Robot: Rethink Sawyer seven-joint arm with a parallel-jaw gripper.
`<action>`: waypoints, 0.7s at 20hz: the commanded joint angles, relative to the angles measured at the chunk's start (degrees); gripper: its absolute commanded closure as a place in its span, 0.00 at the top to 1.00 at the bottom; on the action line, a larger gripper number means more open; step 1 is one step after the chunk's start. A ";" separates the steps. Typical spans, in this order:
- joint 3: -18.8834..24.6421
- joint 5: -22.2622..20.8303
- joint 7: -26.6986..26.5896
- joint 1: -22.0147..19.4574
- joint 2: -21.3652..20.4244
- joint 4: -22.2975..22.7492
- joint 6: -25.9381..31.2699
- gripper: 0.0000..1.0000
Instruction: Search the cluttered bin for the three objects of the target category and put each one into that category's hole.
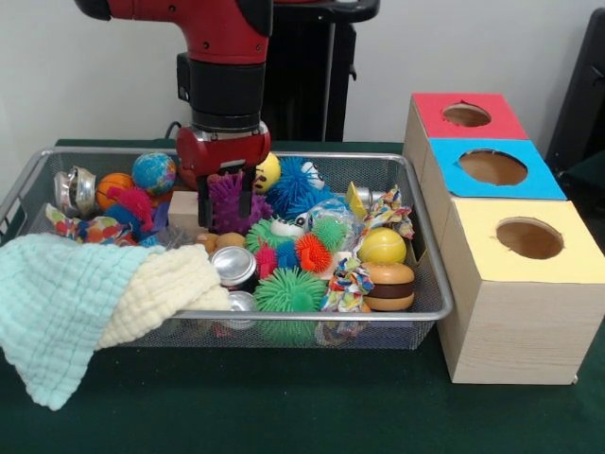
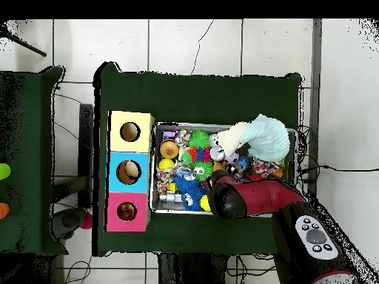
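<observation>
My gripper (image 1: 225,206) reaches down into the left-middle of the wire bin (image 1: 312,314). It is open around a purple spiky toy (image 1: 227,197) that lies between its fingers, not held. Around it lie a blue spiky ball (image 1: 295,184), a green spiky ball (image 1: 288,291), an orange spiky ball (image 1: 312,252), a globe ball (image 1: 153,173), a yellow ball (image 1: 382,246), a toy burger (image 1: 389,286) and cans (image 1: 233,266). In the overhead view the red arm (image 2: 255,198) covers the gripper and the toy.
Right of the bin stand three wooden boxes with a red hole (image 1: 466,114), a blue hole (image 1: 492,166) and a yellow hole (image 1: 529,238). A pale blue towel (image 1: 52,303) and a cream towel (image 1: 161,288) drape over the bin's front left corner.
</observation>
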 commanded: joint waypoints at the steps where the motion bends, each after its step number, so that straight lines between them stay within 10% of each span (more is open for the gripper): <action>1: -0.70 -2.74 4.82 -0.04 1.61 -6.52 -2.09 1.00; 14: -4.44 -1.76 9.21 0.14 7.32 -6.53 -8.65 1.00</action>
